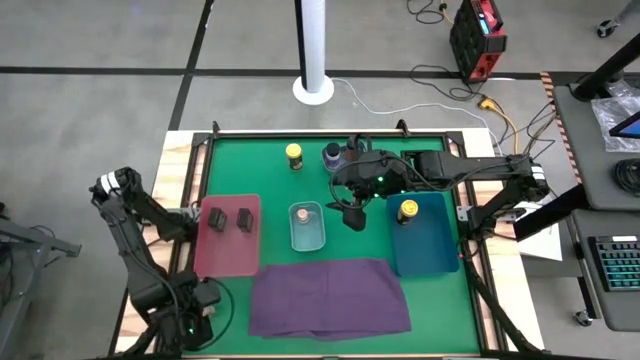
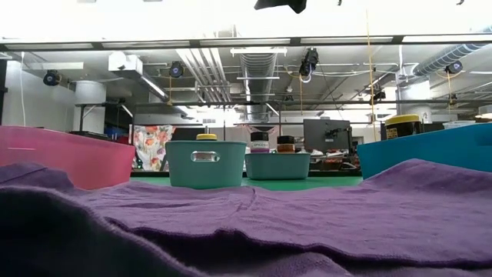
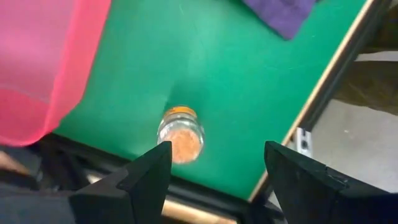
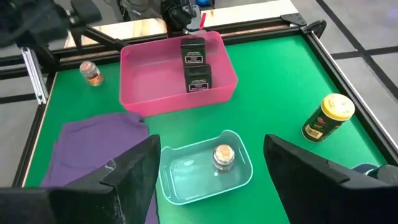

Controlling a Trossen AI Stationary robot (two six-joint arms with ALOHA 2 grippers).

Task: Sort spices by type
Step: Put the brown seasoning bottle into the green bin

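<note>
My left gripper (image 3: 217,180) is open, above the table's near left corner, over a small jar of orange spice (image 3: 180,134) that stands on the green table; the jar also shows in the right wrist view (image 4: 92,73). My right gripper (image 1: 352,215) is open and empty, above the table between the clear bin and the blue bin. Two dark flat tins (image 1: 214,218) (image 1: 243,219) lie in the pink tray. A brownish-topped jar (image 1: 303,213) stands in the clear bin. One yellow-lidded jar (image 1: 408,209) is in the blue bin, another (image 1: 294,155) stands at the back, next to a dark-topped jar (image 1: 331,155).
The pink tray (image 1: 228,255) is at the left, the clear bin (image 1: 310,240) in the middle, the blue bin (image 1: 425,250) at the right. A purple cloth (image 1: 328,297) lies along the near edge. The table's raised black frame (image 3: 323,87) runs close to the orange jar.
</note>
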